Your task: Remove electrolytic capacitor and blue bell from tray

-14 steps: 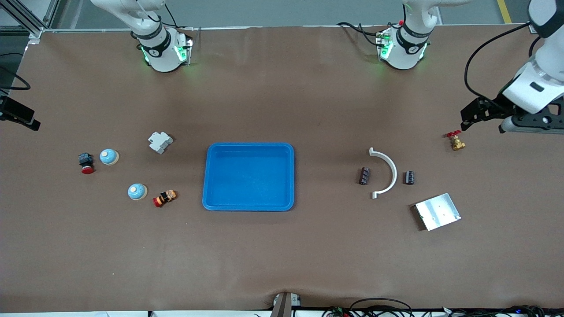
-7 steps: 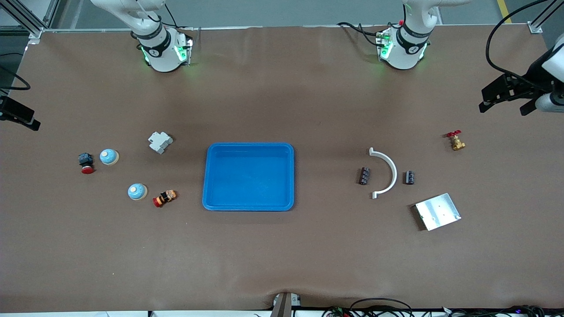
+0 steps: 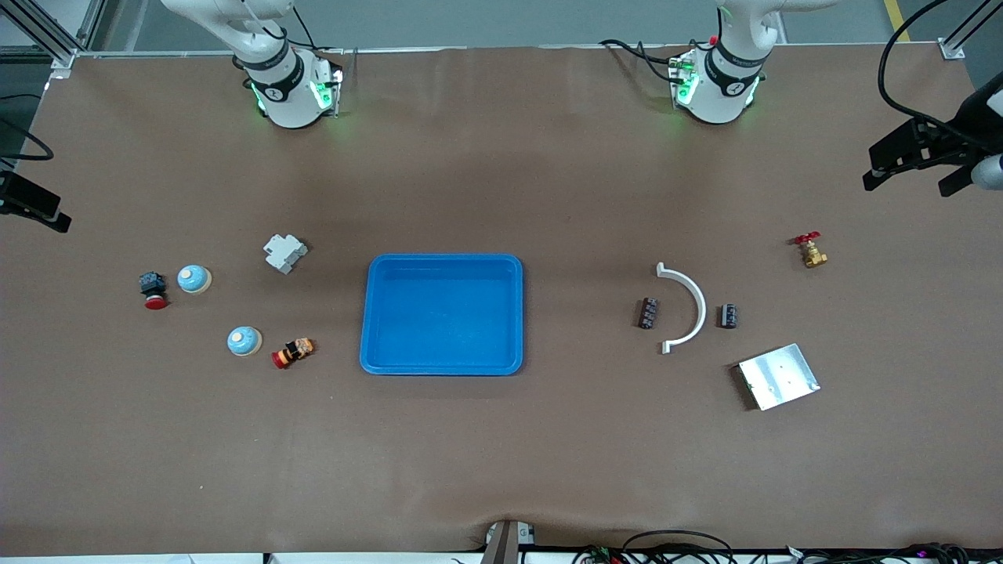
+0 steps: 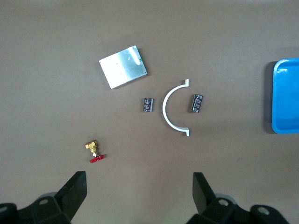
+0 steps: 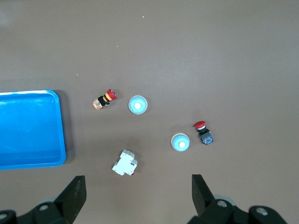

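Capacitors: you see two small dark cylinders, one [image 3: 647, 312] inside the white arc [image 3: 686, 308], one [image 3: 729, 316] just outside.
Bells: two pale-blue domes [image 3: 193, 279] [image 3: 244, 341] toward the right arm's end.
Left gripper [image 4: 140, 192]: spread, empty, high over the surface.
Right gripper [image 5: 138, 193]: spread, empty.

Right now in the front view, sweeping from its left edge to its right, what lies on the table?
Red pushbutton → bell → second bell → blue tray → capacitor → white arc → second capacitor → metal plate
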Controlling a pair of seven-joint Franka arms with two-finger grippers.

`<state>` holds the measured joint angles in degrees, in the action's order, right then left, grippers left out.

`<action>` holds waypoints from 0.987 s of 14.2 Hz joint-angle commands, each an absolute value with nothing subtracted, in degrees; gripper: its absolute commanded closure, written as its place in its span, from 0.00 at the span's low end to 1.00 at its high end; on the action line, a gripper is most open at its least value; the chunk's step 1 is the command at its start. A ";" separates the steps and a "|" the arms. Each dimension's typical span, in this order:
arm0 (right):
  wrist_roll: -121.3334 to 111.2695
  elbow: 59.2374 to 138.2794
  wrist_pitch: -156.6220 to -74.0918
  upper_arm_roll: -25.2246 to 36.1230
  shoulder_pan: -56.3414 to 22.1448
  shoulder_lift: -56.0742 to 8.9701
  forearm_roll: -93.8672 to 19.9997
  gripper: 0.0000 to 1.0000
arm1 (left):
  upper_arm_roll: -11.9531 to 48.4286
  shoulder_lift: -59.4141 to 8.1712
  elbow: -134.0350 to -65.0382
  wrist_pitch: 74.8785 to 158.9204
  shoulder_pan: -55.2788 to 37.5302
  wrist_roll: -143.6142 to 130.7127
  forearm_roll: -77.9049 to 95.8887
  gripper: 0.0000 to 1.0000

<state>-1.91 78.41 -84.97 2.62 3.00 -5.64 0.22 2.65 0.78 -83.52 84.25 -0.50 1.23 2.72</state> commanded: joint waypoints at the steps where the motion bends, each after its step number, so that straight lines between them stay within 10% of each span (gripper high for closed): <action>1: -2.37 78.49 -84.99 2.72 3.08 -5.01 -0.70 0.00 | 2.46 0.62 -82.00 82.70 -1.23 1.67 1.67 0.00; 14: -2.29 78.49 -84.99 2.64 3.07 -4.92 -0.70 0.00 | 2.81 0.53 -82.09 86.04 -1.49 3.68 -0.61 0.00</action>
